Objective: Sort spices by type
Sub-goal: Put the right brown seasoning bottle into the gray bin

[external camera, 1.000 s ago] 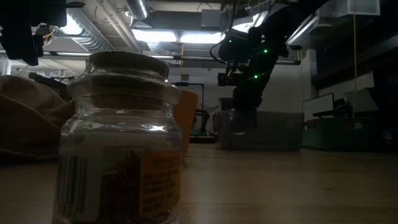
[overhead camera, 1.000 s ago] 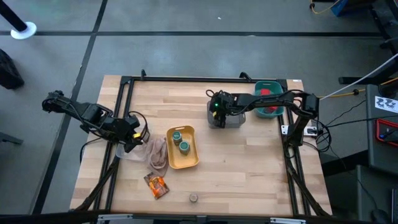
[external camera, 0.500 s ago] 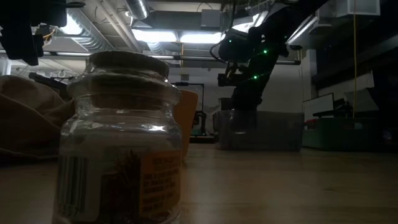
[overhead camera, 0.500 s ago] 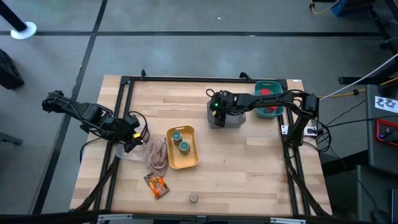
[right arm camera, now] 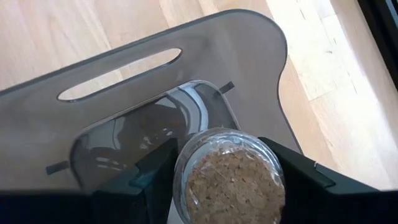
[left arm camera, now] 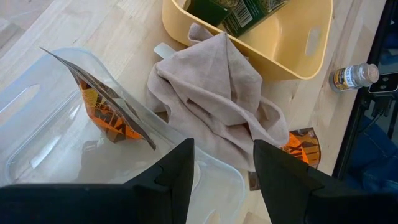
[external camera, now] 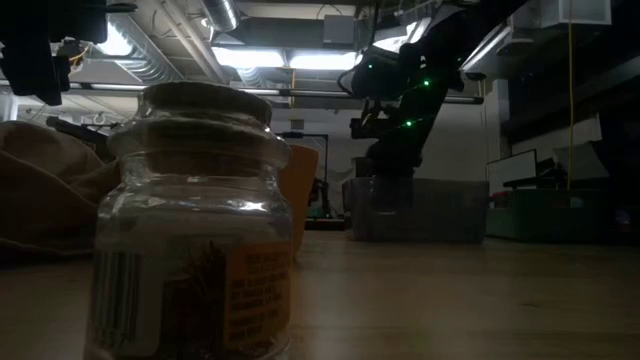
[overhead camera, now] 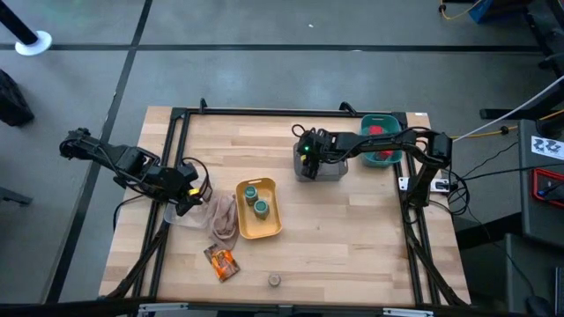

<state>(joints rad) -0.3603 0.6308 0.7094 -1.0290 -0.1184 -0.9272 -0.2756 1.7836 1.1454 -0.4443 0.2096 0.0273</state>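
My right gripper (overhead camera: 307, 160) is over the grey tray (overhead camera: 333, 169), shut on a tiny round cork-lidded jar (right arm camera: 227, 182). My left gripper (left arm camera: 221, 167) hangs open above the clear tray (left arm camera: 37, 106), where an orange-brown sachet (left arm camera: 107, 113) stands on its lower edge. Two green-lidded jars (overhead camera: 256, 199) lie in the yellow tray (overhead camera: 269, 229). Red blocks (overhead camera: 379, 132) sit in the teal tray (overhead camera: 366, 123). A second sachet (overhead camera: 221, 261) and another tiny round jar (overhead camera: 275, 280) rest on the table near its near edge. My right gripper pinches the tiny jar between its two fingers, one on each side just below the cork lid (right arm camera: 227, 177). The fingers come from above, pointing down. The jar stays upright over the grey tray's floor (right arm camera: 124, 143); whether its base touches the floor, I cannot tell.
A crumpled beige cloth (overhead camera: 222, 217) lies between the clear tray and the yellow tray, touching both. A black frame (overhead camera: 176, 119) runs around the table's edges. Bare wood lies to the right of the yellow tray (overhead camera: 352, 238).
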